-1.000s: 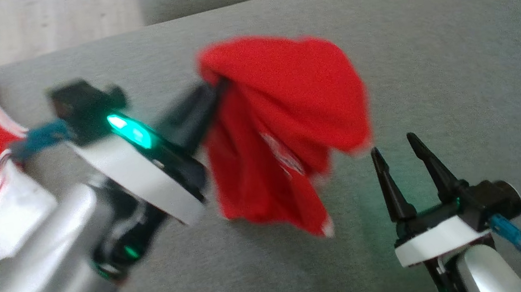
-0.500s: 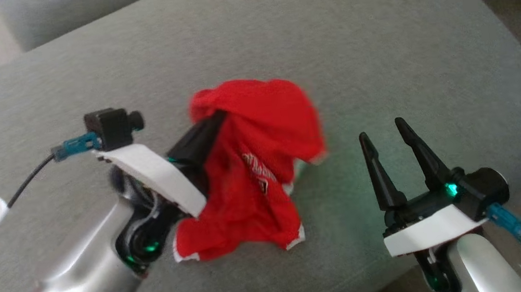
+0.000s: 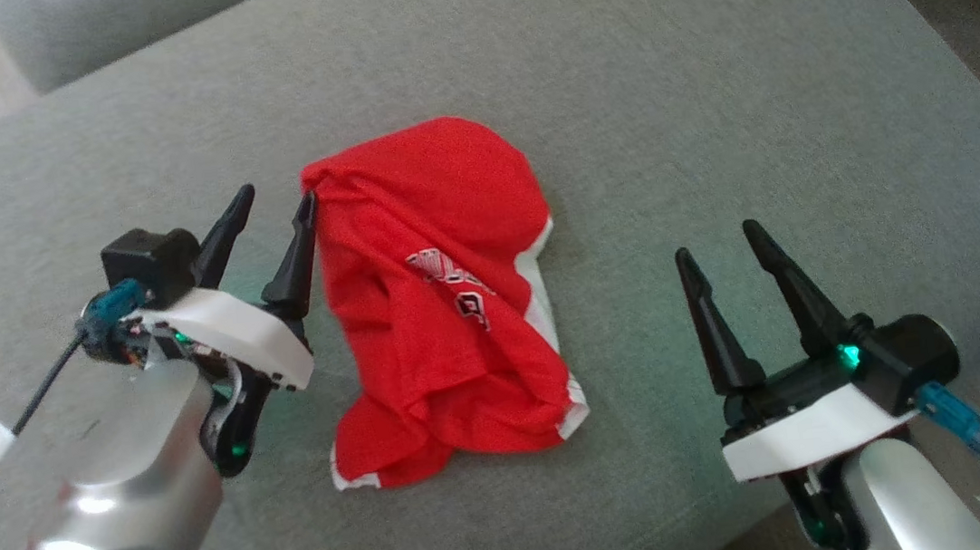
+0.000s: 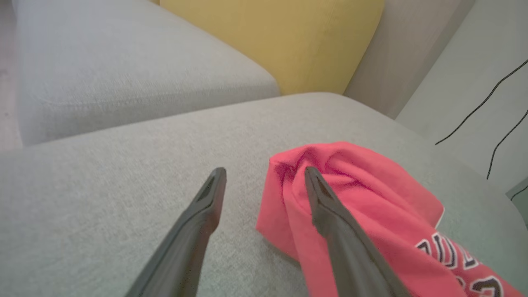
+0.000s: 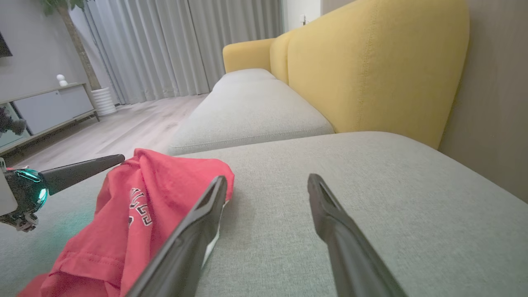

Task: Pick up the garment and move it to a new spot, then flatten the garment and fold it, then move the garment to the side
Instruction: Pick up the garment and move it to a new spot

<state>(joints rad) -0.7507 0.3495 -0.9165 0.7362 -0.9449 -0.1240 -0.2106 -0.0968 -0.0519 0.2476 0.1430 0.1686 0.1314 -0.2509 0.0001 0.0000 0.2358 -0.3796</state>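
Garment (image 3: 439, 308) now loose beside left hand (image 3: 278, 193)

Grey fabric sofa seat (image 3: 709, 106), with a crumpled red garment (image 3: 426, 364) directly on its middle.

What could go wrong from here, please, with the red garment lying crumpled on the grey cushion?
1. The garment is bunched in overlapping folds, so a pinch may catch several layers and flattening could fail.
2. One finger of the open left gripper lies right beside its upper fold; a careless move might snag the cloth and drag it.
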